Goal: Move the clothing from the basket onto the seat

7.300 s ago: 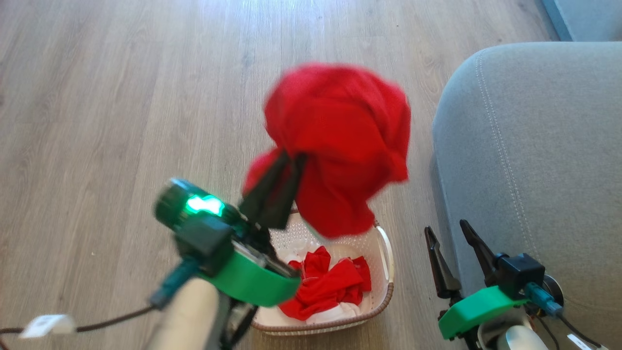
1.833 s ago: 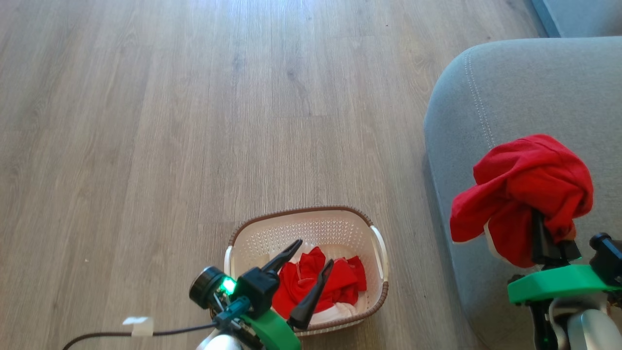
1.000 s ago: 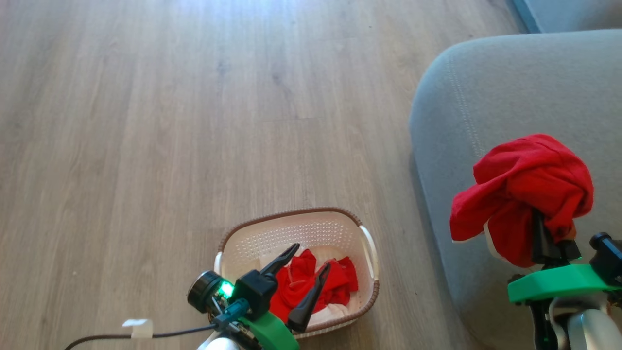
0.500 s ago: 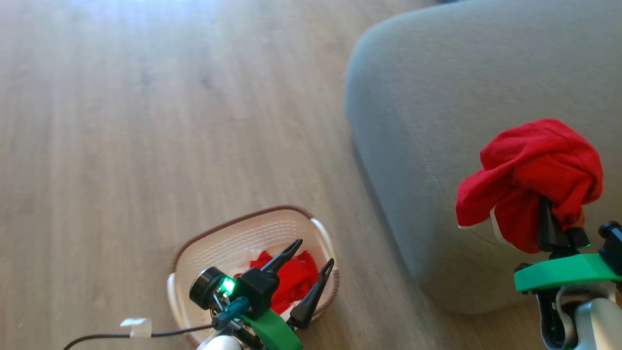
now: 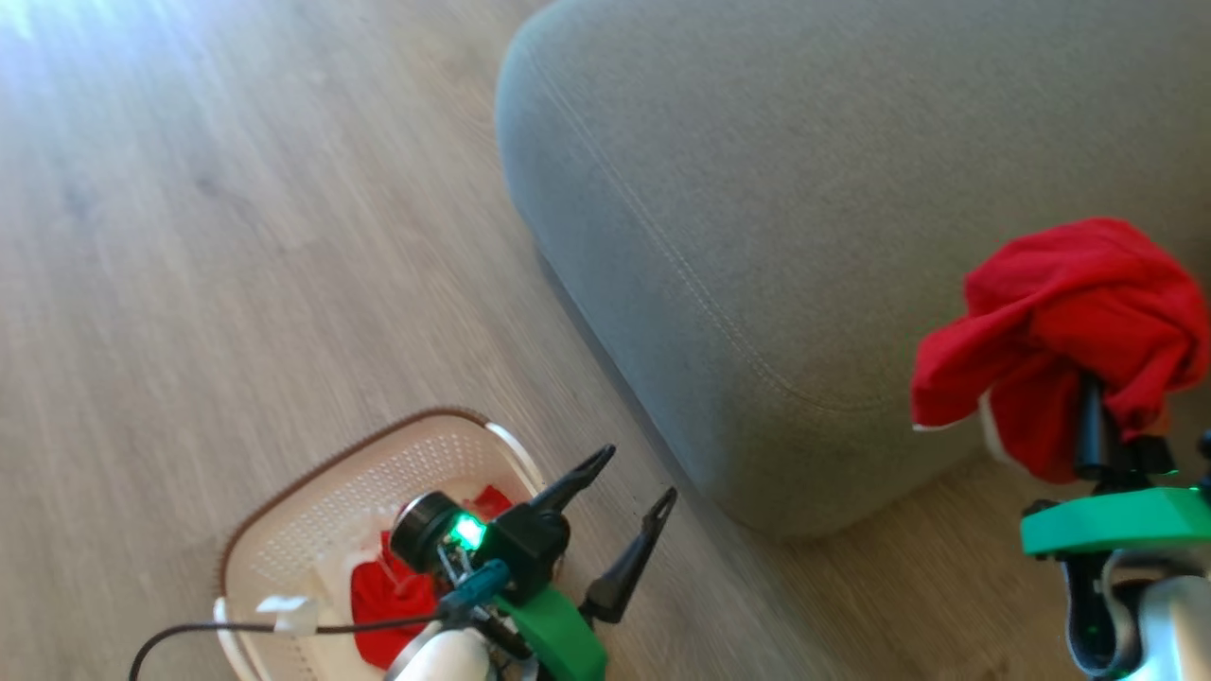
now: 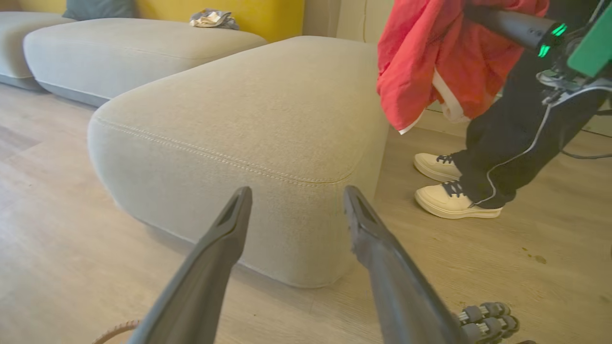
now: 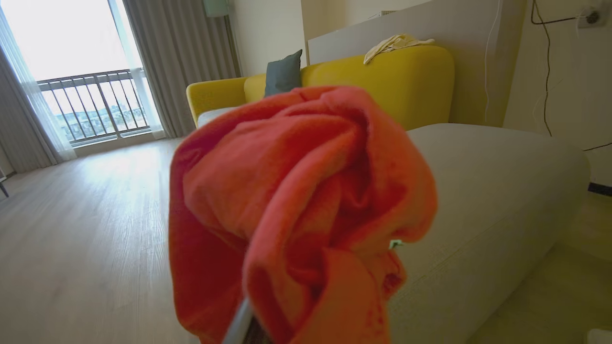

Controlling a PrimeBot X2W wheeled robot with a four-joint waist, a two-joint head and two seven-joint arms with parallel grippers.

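The left gripper (image 5: 636,476) is held wide open and empty by the basket's (image 5: 331,511) right edge. Some red clothing (image 5: 388,596) is left inside. A red garment (image 5: 1069,303) is squeezed tight in the right gripper (image 5: 1093,421), just beside the seat's (image 5: 804,189) near edge. The view is now turned toward the seat, which is seen bigger than before, so a drop is thought to be next.

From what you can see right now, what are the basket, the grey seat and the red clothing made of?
The basket looks like moulded cream plastic: smooth walls with rows of holes, brown woven-look rim. The seat seems upholstered in matte grey woven fabric, with stitched seams. The red clothing is soft cloth, perhaps a knit: it bunches and folds limply.
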